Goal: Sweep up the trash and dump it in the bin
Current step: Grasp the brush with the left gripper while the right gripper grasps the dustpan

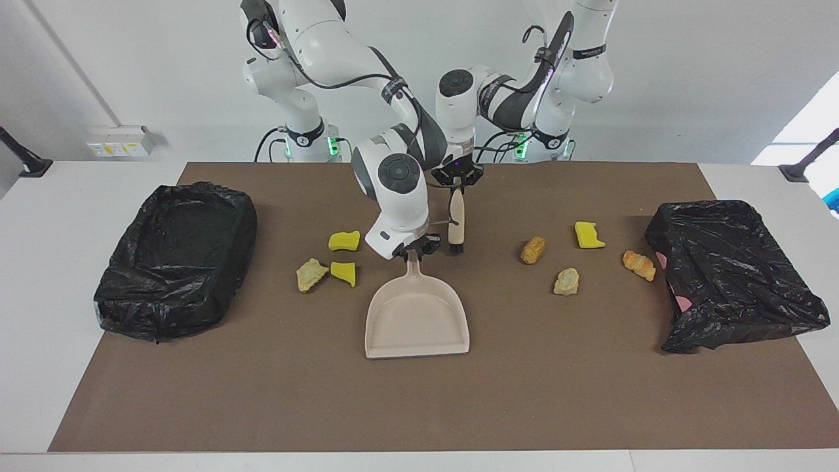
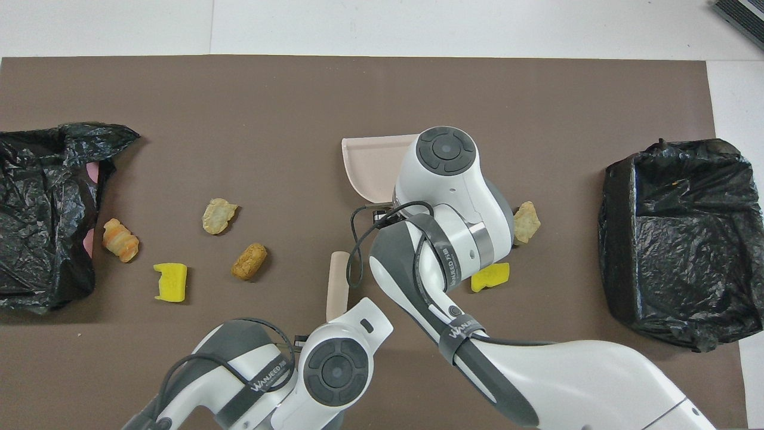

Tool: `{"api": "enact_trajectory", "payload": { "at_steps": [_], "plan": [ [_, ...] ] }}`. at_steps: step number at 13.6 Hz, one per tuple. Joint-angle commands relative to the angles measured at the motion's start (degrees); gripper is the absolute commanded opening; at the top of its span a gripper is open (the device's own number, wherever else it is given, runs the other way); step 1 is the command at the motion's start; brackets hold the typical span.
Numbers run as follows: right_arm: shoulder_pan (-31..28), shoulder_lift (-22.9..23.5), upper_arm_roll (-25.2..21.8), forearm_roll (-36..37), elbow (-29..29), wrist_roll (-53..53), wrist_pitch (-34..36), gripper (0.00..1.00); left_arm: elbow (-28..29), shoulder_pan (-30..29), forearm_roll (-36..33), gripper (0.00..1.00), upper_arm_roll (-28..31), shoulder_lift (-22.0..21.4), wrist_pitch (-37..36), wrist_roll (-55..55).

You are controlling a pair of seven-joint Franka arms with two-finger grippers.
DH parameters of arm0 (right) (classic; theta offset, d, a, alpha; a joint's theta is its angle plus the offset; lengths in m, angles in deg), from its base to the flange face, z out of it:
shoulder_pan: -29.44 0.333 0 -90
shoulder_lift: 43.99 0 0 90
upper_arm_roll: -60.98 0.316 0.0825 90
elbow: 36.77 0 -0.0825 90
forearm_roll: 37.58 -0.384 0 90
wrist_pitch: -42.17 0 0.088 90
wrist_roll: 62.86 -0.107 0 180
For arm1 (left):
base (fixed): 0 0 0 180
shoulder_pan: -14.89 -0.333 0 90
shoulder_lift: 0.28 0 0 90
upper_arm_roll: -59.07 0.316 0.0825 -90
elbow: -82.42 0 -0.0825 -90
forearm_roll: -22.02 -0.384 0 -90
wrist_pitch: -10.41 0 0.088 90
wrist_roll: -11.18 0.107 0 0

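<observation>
Right pincer [image 1: 411,248] seemingly grips dustpan [image 1: 417,319] handle; left pincer [image 1: 457,185] clamps brush [image 1: 456,226]

A white bench [image 1: 754,406] carries a brown mat [image 1: 419,400]. On the mat: a beige dustpan [image 1: 417,320] mid-bench, seven scraps of trash [image 1: 567,281] scattered on both sides of it, and a black-bagged bin [image 1: 175,260] at each end, the second bin [image 1: 733,275] crumpled.
</observation>
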Motion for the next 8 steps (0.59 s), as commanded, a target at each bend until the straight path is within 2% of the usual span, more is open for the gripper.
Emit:
{"api": "enact_trajectory", "payload": {
  "at_steps": [1, 4, 6, 8],
  "plan": [
    [-2.65, -7.27, 0.09, -1.13, -3.82, 13.51, 5.81, 0.0, -3.39, -6.14, -2.35, 0.0, -0.49, -1.68, -6.38, 0.45],
    [-7.13, -14.74, 0.09, -0.25, -12.77, 35.37, 6.71, 0.0, -6.22, -13.78, -2.89, 0.0, -0.49, -3.25, -8.5, 0.71],
    [-7.41, -15.99, 0.01, 4.47, -15.52, 51.46, 5.57, 0.0, -5.7, -18.27, -2.89, 0.0, -0.49, -4.32, -9.73, 1.68],
    [-6.1, -15.91, 0.18, 6.25, -15.97, 54.96, 5.57, 0.0, -4.38, -22.32, -3.84, 0.0, -0.41, -5.02, -10.26, 2.29]
  ]
}}
